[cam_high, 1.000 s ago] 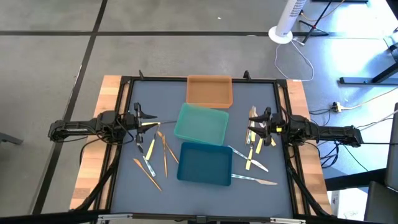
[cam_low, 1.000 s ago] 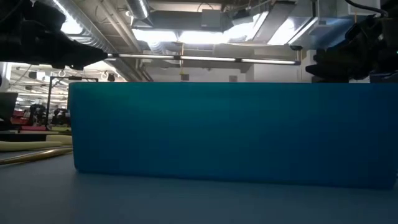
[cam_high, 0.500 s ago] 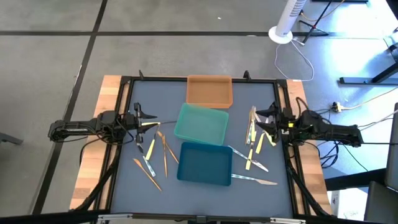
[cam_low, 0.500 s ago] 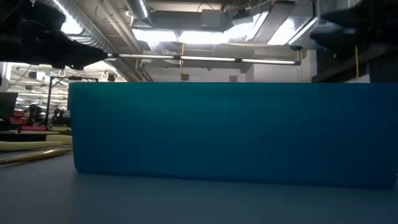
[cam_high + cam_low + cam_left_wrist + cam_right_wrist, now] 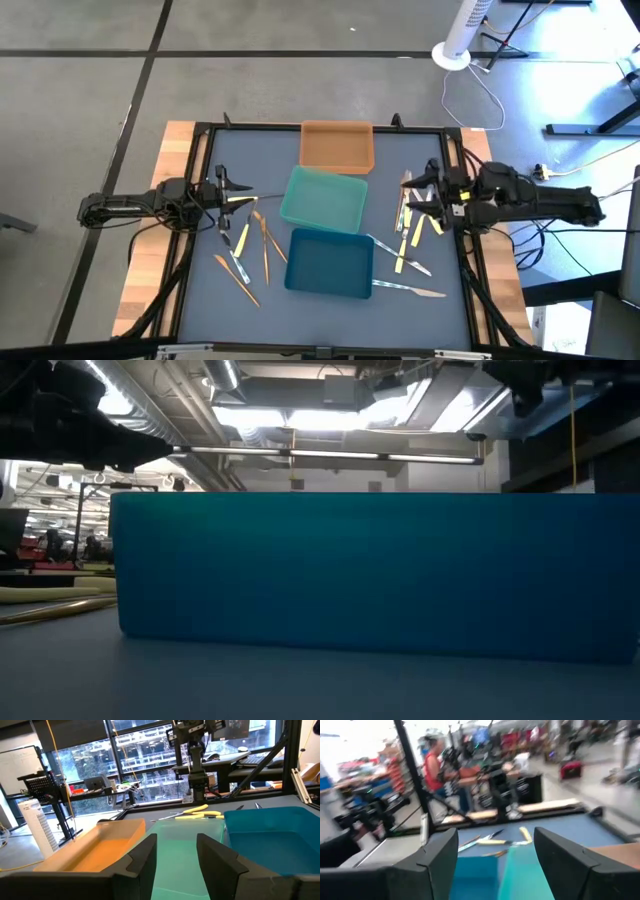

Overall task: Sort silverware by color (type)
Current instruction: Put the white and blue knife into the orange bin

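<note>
The silverware lies in two scatters on the blue-grey mat. Yellow, orange-tan and silver pieces (image 5: 250,245) lie left of the trays, and more (image 5: 408,240) lie to their right. The orange tray (image 5: 337,146), teal tray (image 5: 323,198) and dark blue tray (image 5: 330,262) stand in a row down the middle. My left gripper (image 5: 228,193) (image 5: 175,855) hovers open at the left edge, pointing level toward the trays. My right gripper (image 5: 428,188) (image 5: 495,857) hangs open above the right scatter, also level, with nothing between its fingers.
In the low view the dark blue tray's near wall (image 5: 370,575) fills most of the picture, and pale utensils (image 5: 50,597) lie to its left. Black frame rails (image 5: 200,130) border the mat. A person in red (image 5: 432,765) stands beyond the table in the right wrist view.
My right gripper has risen from just above the right scatter of silverware, still pointing level; in the low view it has climbed out past the picture's top. No utensil or tray has moved.
</note>
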